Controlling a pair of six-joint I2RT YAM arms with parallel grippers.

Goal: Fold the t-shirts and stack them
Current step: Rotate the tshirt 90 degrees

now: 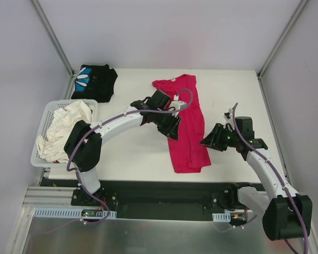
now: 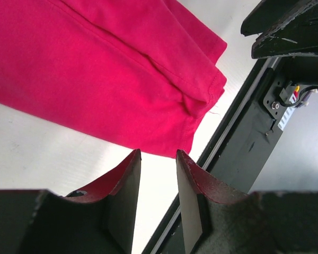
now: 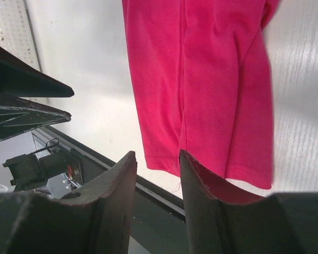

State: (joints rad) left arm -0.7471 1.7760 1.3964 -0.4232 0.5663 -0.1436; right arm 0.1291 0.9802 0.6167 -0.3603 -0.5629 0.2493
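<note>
Left pincer (image 2: pixel 158 152) and right pincer (image 3: pixel 157 153) part-spread, empty; cream cloth (image 1: pixel 66 124) in basket (image 1: pixel 49 111).

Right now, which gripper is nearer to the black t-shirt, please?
Left. From the black t-shirt, the left gripper is at the red t-shirt's nearer edge, the right gripper beyond it.

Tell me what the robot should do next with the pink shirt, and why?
Probably lower the left fingers and right fingers onto the near hem of the magenta t-shirt: it lies as a long strip, both stand open, empty, beside it.
</note>
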